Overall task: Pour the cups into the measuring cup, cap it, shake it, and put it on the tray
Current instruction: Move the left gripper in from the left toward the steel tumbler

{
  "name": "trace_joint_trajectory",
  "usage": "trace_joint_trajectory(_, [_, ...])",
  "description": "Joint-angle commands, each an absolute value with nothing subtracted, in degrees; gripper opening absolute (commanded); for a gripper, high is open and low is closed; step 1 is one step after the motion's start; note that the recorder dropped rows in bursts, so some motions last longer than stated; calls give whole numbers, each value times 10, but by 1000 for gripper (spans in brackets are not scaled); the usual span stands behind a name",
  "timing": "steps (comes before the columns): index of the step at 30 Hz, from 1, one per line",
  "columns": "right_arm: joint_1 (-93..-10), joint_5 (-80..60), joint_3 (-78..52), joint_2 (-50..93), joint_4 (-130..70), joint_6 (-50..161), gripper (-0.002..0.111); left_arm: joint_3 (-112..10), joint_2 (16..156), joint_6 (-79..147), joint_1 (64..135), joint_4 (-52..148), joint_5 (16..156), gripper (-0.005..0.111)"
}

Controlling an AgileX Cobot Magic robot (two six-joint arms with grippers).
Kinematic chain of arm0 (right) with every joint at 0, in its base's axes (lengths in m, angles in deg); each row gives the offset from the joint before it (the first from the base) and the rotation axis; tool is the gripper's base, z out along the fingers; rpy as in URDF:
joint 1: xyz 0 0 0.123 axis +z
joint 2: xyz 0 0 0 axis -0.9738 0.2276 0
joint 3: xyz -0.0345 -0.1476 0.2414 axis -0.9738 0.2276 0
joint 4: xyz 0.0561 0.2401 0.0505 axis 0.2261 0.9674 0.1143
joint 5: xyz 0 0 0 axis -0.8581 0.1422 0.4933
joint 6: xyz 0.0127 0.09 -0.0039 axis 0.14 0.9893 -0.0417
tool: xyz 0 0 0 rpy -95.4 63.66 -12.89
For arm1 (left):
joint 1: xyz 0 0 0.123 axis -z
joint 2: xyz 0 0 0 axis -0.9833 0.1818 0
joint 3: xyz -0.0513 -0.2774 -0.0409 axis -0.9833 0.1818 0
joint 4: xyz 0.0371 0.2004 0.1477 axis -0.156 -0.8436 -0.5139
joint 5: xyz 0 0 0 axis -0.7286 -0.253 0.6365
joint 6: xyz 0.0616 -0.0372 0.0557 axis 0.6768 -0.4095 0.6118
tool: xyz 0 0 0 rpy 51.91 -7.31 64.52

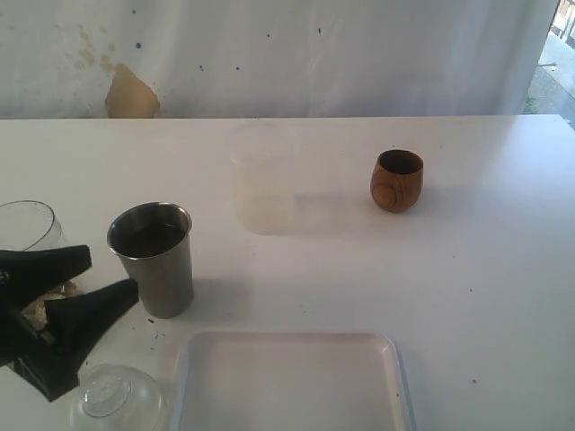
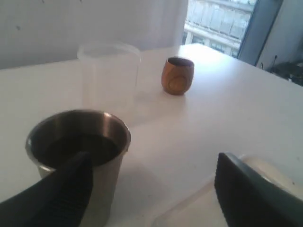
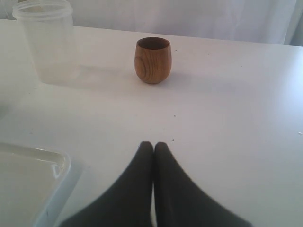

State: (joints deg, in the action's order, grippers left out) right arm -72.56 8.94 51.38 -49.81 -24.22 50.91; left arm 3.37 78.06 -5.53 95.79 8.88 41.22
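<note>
Exterior view, tall tapered stainless-steel tumbler (image 1: pixel 162 269) at eight o'clock, left gripper (image 1: pixel 111 275) released just beside it, right gripper (image 3: pixel 153 146) clenched, empty.

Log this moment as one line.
left gripper: jaws open beside steel tumbler, no grip | right gripper: jaws shut, empty | wooden cup: upright, untouched | pouring: not started

Four vessels stand on the table (image 1: pixel 449 296): one steel tumbler (image 1: pixel 153 260), one wooden cup (image 1: pixel 396 180), one frosted plastic cup (image 1: pixel 260 180) and one clear measuring cup (image 1: pixel 27 224) at the left edge. There is one white tray (image 1: pixel 292 386) at the bottom, and one clear domed lid (image 1: pixel 117 400) at lower left.
</note>
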Motion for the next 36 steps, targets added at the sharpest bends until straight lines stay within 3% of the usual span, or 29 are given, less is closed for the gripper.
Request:
trace_joint_trajectory(1, [-729, 90, 517, -501, -248, 512, 0, 17, 851, -16, 975, 81, 387, 69])
trace_joint_trajectory(18, [-729, 90, 517, -501, -248, 512, 0, 4, 902, 44, 975, 98, 376, 69])
trace_joint_trajectory(20, [-729, 90, 517, -501, -248, 512, 0, 4, 902, 51, 975, 116, 373, 77])
trace_joint_trajectory(23, [-729, 90, 517, -501, -248, 512, 0, 4, 902, 55, 975, 137, 378, 103])
trace_joint_trajectory(36, [-729, 90, 517, -501, -248, 512, 0, 4, 901, 33, 975, 132, 333, 105])
